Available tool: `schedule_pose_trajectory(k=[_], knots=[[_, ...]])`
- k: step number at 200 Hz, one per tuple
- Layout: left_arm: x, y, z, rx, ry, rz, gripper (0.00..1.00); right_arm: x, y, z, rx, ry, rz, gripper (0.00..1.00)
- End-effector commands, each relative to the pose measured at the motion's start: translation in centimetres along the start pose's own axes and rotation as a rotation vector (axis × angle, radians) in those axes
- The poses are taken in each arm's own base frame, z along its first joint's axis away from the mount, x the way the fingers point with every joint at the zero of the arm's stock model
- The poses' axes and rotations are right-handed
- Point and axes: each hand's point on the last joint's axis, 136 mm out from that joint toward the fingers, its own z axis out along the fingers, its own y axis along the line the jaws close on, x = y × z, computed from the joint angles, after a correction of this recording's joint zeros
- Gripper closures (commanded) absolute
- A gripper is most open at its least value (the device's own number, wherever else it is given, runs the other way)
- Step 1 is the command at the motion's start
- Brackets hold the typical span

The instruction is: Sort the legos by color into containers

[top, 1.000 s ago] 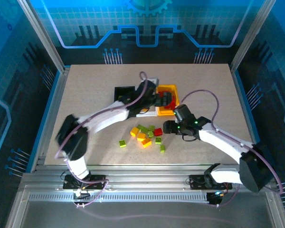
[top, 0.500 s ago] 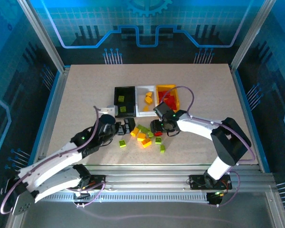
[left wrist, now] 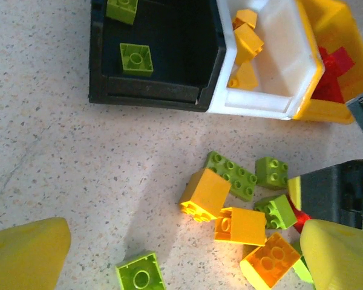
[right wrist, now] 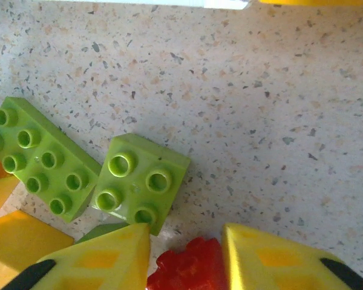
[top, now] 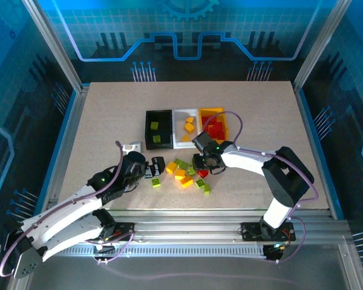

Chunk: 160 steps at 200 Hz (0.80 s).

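While the right claw [right wrist: 184,241] is pinching what looks like the red lego [right wrist: 190,272], lying right beside a green lego [right wrist: 139,181], it should be lifting straight up, not dragging sideways.

table [top: 109,112]: speckled beige | walls [top: 242,24]: blue circuit print | frame [top: 187,237]: aluminium

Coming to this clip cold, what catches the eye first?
A loose heap of green, orange and red bricks at mid-table, on the near side of the black bin, white bin and yellow bin set side by side. The right gripper pinches a red brick at the heap's edge; the left gripper hangs open beside it.
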Motion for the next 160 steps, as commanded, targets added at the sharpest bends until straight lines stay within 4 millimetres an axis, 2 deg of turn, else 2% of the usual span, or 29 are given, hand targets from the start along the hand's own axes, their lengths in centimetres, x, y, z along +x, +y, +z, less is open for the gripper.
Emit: schedule_pose_trajectory(k=[1,25,44,56,103,160], knots=[[0.0,1.0,-0.2,-0.045,0.005,-0.006,0.01,-0.4,-1.0,-1.7,0.034,-0.04,0.002,0.66],[0.6,1.4,0.0,-0.053,0.027,-0.01,0.01,-1.7,-1.3,-3.9,0.03,-0.081,0.015,0.63],[0.8,1.6,0.0,-0.053,0.035,-0.017,0.01,-1.3,-1.1,-4.6,0.024,-0.051,-0.006,0.36],[1.0,1.8,0.1,-0.058,0.039,-0.019,0.01,-0.4,-0.5,-4.3,0.003,-0.006,-0.033,0.28],[1.1,2.5,0.1,-0.071,0.041,-0.042,0.01,2.9,-1.1,-2.3,0.046,0.111,-0.132,0.28],[1.7,3.4,0.6,-0.078,0.062,-0.075,0.01,3.0,-1.1,-0.2,0.081,0.134,-0.177,0.34]])
